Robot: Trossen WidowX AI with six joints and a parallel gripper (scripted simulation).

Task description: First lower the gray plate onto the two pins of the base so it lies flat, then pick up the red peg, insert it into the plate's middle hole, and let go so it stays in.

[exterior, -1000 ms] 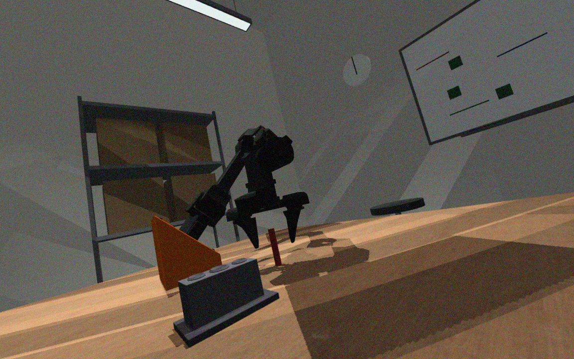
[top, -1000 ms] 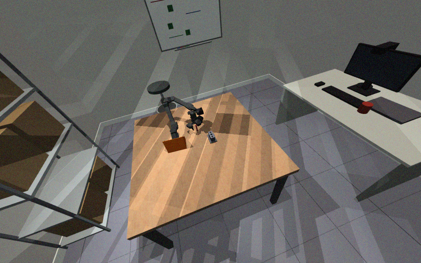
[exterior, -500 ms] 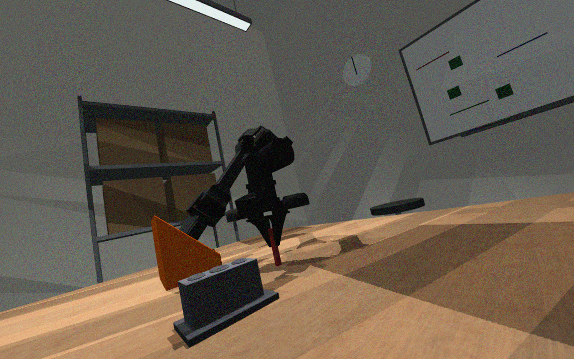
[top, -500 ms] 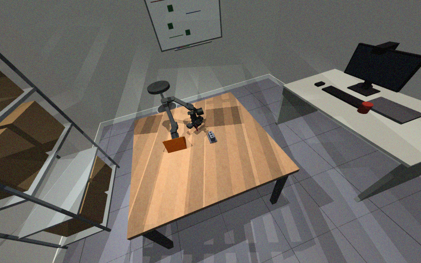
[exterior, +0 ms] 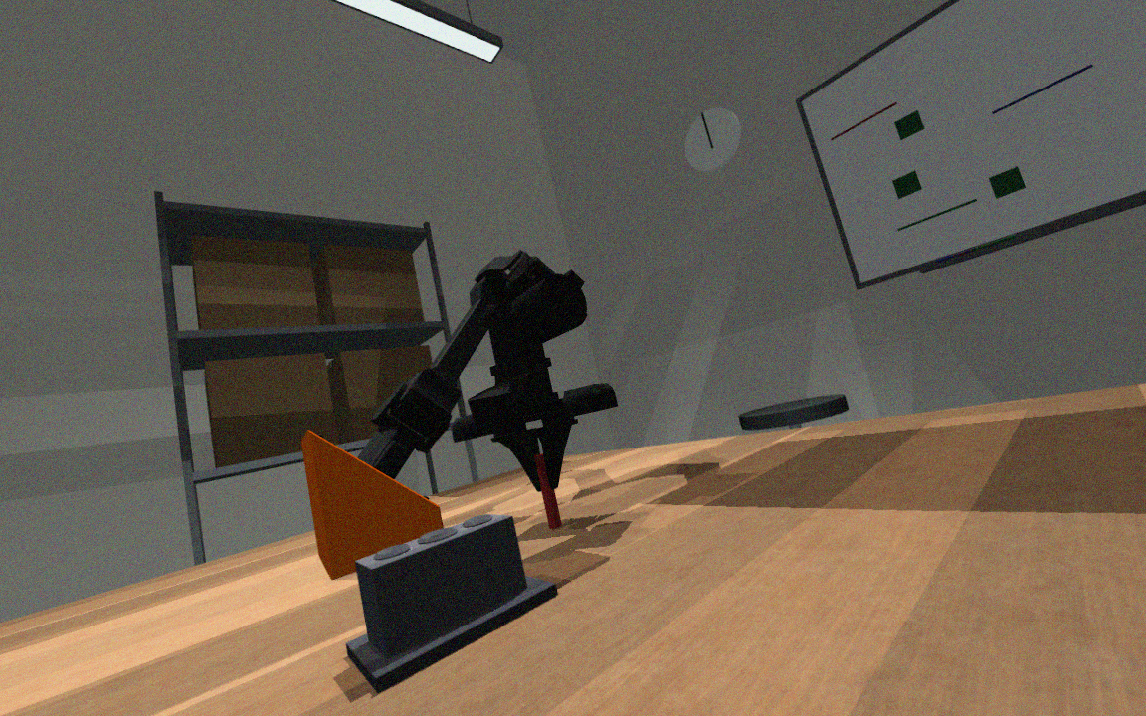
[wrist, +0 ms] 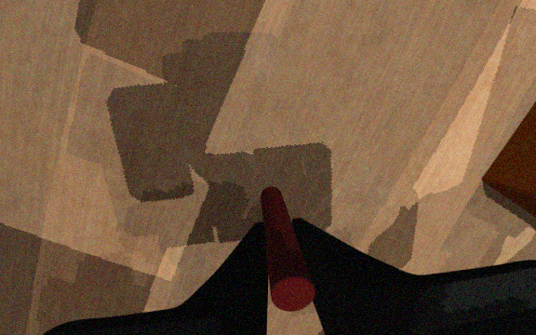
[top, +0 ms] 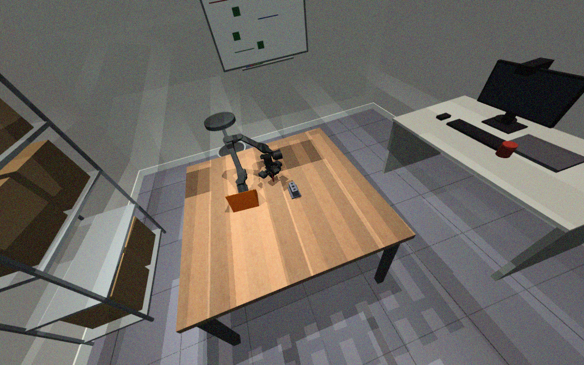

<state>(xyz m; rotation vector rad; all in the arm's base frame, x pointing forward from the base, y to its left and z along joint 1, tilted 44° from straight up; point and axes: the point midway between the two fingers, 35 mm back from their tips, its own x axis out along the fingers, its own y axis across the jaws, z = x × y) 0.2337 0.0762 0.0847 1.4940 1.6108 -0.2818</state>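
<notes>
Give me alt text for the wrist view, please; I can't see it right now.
The gripper is shut on the upright red peg, whose lower end meets the wooden table. An orange block's corner shows at right.

- Wooden counter point(top: 285, 254): plank top, dark legs.
- Orange panel point(top: 242, 200): stands tilted on the counter.
- Round stool point(top: 219, 121): behind the counter.
- Whiteboard point(top: 257, 31): on the wall, green squares and lines.
- Shelf rack point(exterior: 292, 338): holds cardboard boxes point(exterior: 257, 280).
- White desk point(top: 512, 168): carries monitor point(top: 532, 90), keyboard point(top: 473, 133), red cup point(top: 506, 148).
- Wall clock point(exterior: 711, 138).
</notes>
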